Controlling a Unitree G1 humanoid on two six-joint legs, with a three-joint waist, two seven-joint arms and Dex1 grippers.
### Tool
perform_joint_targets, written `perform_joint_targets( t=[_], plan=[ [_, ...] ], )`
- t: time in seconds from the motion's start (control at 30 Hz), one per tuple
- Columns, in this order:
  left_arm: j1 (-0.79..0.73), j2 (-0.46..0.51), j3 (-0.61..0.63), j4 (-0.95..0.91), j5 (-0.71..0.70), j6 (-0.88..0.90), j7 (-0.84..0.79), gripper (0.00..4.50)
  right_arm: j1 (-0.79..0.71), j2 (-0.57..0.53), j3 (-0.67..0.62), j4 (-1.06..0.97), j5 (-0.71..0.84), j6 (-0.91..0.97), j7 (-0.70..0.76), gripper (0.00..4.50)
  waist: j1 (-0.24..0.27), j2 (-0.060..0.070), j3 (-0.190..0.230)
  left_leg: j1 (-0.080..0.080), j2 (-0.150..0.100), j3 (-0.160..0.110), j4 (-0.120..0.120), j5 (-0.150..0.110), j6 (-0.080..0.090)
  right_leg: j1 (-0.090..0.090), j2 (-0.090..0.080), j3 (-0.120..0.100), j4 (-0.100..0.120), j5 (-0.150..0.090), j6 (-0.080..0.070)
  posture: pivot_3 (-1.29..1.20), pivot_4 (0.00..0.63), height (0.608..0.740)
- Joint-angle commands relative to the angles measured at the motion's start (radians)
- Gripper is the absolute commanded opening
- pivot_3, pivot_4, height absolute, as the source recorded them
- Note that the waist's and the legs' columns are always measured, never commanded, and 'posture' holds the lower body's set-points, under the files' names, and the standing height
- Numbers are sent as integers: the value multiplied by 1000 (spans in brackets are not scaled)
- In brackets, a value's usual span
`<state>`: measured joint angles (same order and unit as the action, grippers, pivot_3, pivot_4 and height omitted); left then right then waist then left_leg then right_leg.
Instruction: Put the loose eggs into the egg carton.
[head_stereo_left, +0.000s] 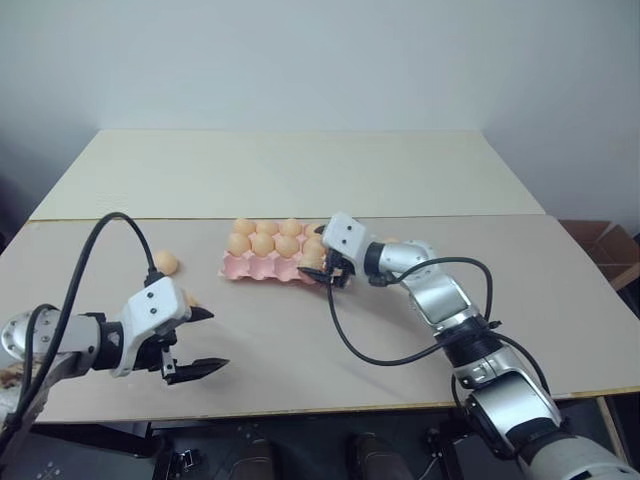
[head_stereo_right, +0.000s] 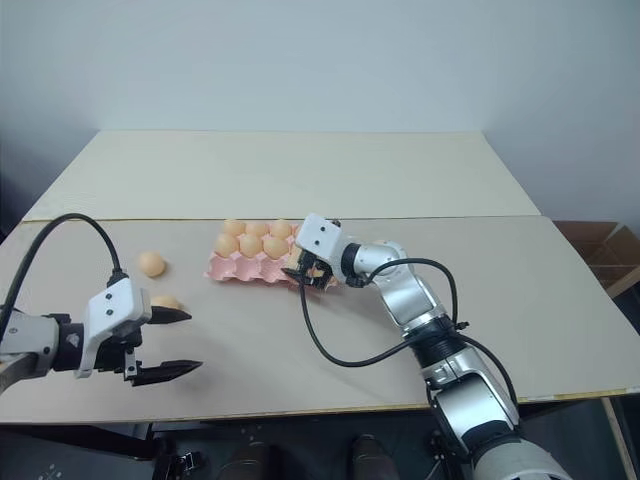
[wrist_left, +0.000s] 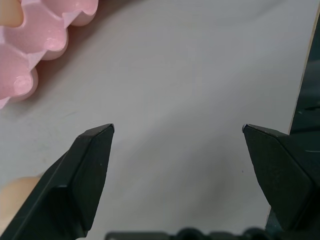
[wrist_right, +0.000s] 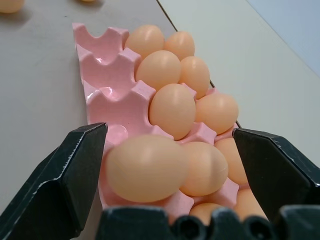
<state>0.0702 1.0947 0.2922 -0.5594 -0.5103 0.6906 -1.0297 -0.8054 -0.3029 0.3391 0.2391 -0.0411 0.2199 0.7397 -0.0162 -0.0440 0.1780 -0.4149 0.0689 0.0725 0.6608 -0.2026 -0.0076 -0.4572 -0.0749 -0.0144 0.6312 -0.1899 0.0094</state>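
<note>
Currently the right gripper (wrist_right: 170, 165) sits over the near right end of the egg carton (head_stereo_left: 250, 266), fingers spread wide either side of an egg (wrist_right: 147, 167) resting in a front cup, not clamped. Left gripper (head_stereo_right: 172, 343) hovers fingers wide over bare counter (head_stereo_left: 560, 300) near the front edge, two loose eggs (head_stereo_right: 151, 263) just beyond it, open surface between.

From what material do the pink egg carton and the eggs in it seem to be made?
The egg carton looks like moulded plastic rather than pulp: its pink walls are smooth and show soft glossy highlights, though coated pulp is possible. The eggs have an even tan-orange, matte, seamless surface with a faint sheen; this fits real shell or plastic dummies, and the look alone does not settle it.
</note>
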Motion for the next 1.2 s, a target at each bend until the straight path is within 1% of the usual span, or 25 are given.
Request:
perform_joint_targets(
  t=[0.03, 0.13, 0.27, 0.37, 0.47, 0.5, 0.6, 0.73, 0.93, 1.2],
  plan=[
    [-21, 10, 1, -5, 11, -19, 2, 4500, 7, -17, -24, -55, -9, -21, -2, 4445, 0, 0, 0, 0, 0, 0, 0, 0, 0, 0, 0, 0, 0, 0, 0, 0, 150, 740],
    [-27, 8, -3, -6, 12, -21, 4, 4500, 36, -35, -35, -105, -10, 8, -5, 4445, 2, 0, 0, 0, 0, 0, 0, 0, 0, 0, 0, 0, 0, 0, 0, 0, 150, 740],
    [-26, 5, -3, -12, 13, -26, 8, 4500, 136, -121, -74, -288, 5, 100, 17, 4445, 7, 0, 0, -1, 0, 0, 0, 0, 0, 0, -1, 0, -1, 0, 0, 0, 150, 740],
    [-22, 4, -1, -10, 15, -33, 8, 4500, 225, -226, -161, -472, 111, 220, 102, 4445, 8, 0, 0, -1, -1, 0, 0, 0, 0, 0, -1, 0, -1, 0, 0, 0, 150, 740],
    [-18, 9, 0, 1, 19, -47, -6, 4500, 316, -376, -302, -611, 236, 290, 208, 4445, 9, 0, 0, 0, -1, 0, 0, 0, 0, 1, -1, 0, -1, -1, -1, 0, 150, 740],
    [-18, 12, -4, 8, 24, -55, -13, 4500, 337, -422, -345, -635, 269, 313, 234, 4445, 11, 0, 0, 0, -1, 0, 0, 0, 0, 0, -1, 0, -1, -1, -1, 0, 150, 740],
    [-18, 19, -11, 28, 37, -77, -31, 4500, 374, -523, -421, -662, 331, 370, 270, 4445, 7, 0, 0, 2, 0, 1, 0, 0, 0, 1, -1, 0, -1, -4, -5, 0, 150, 740],
    [-23, 27, -12, 48, 48, -94, -48, 4500, 444, -636, -499, -673, 364, 399, 305, 4445, 6, 0, 0, 2, 0, 1, -1, 0, 0, 1, -1, 1, -1, -4, -6, 0, 150, 740],
    [-33, 29, -17, 48, 45, -94, -53, 4500, 515, -689, -544, -691, 386, 402, 293, 4445, 6, 0, 0, 1, -1, 1, -1, 0, 0, 0, -1, 1, -2, -4, -5, 0, 150, 740],
    [-68, 29, -36, 43, 42, -80, -46, 4500, 520, -676, -531, -689, 392, 398, 238, 4445, 7, 0, 0, 1, -1, 1, -1, 0, 0, 0, -1, 1, -2, -4, -5, 0, 150, 740]
  ],
)
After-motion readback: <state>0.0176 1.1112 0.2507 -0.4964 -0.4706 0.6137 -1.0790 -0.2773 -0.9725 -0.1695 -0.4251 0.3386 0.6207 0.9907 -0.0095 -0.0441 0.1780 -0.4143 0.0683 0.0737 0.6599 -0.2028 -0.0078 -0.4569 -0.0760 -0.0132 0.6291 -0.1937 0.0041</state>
